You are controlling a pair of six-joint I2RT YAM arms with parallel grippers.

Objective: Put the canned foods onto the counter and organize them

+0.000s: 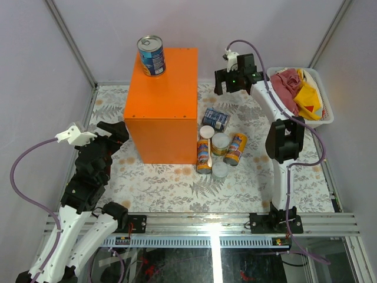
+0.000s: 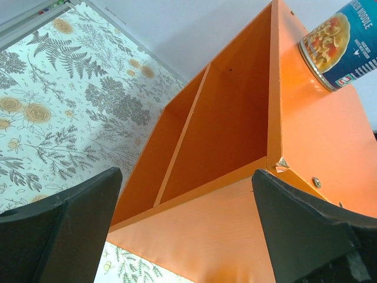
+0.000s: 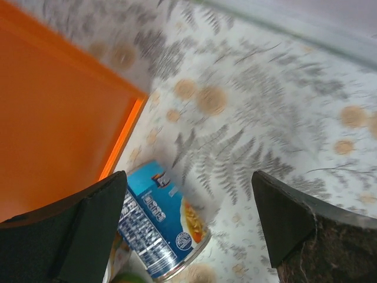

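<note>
Atop the orange bench (image 1: 166,103) you have one blue can (image 1: 152,57) upright; your left jaws and right jaws both stand apart, empty.

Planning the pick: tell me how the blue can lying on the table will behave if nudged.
Lying on its side, the blue can likely rolls if nudged. Its metal end suggests a rigid body, probably firm to grip.

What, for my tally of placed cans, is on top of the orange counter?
One blue-labelled can stands upright near the far-left corner of the counter; nothing else rests on top. The patch beneath the can is covered.
</note>
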